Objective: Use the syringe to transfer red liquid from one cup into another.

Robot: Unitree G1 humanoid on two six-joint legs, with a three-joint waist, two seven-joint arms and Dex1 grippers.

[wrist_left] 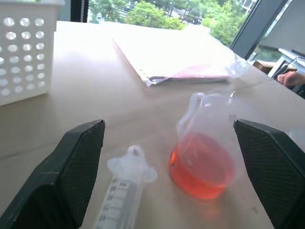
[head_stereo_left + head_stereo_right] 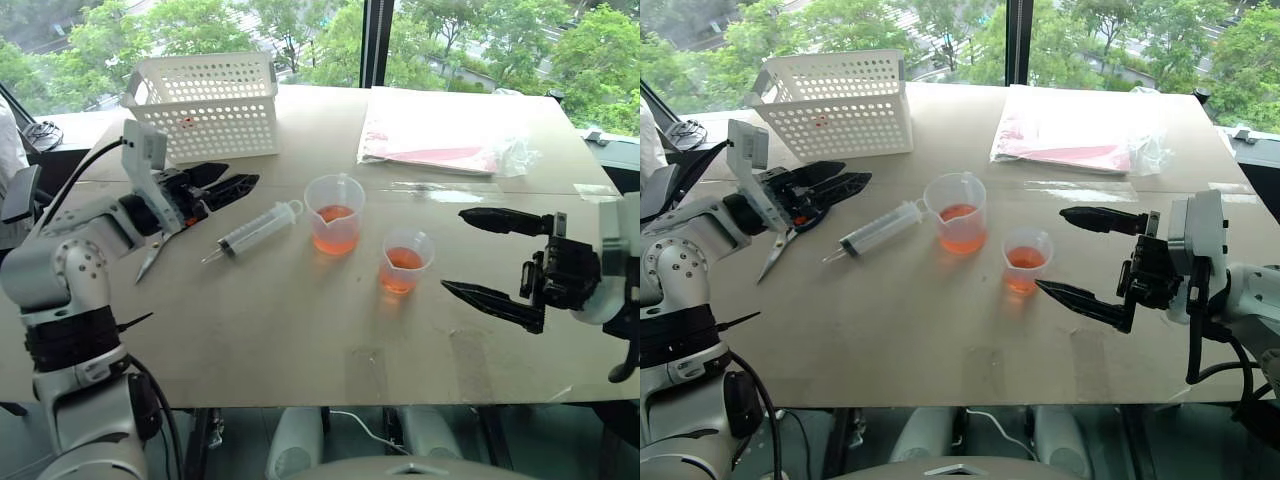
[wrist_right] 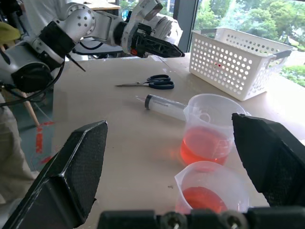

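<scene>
The syringe (image 2: pixel 255 228) lies flat on the tan table (image 2: pixel 250 330), its ringed plunger end toward the larger spouted cup (image 2: pixel 335 213). That cup holds red liquid (image 2: pixel 336 230). To its right stands the smaller cup (image 2: pixel 405 260), also with red liquid in the bottom. My left gripper (image 2: pixel 243 172) hovers open just left of the syringe, pointing toward the larger cup. In the left wrist view the syringe's plunger end (image 1: pixel 131 167) and the cup (image 1: pixel 207 157) sit between its spread fingers (image 1: pixel 71 176). My right gripper (image 2: pixel 452 250) hangs open right of the smaller cup, holding nothing.
A white perforated basket (image 2: pixel 205 100) stands at the back left. Black-handled scissors (image 3: pixel 152 83) lie under my left gripper. A pink-red folder in clear plastic (image 2: pixel 430 135) lies at the back right. A person's hand (image 1: pixel 290 78) rests beyond the table's far right edge.
</scene>
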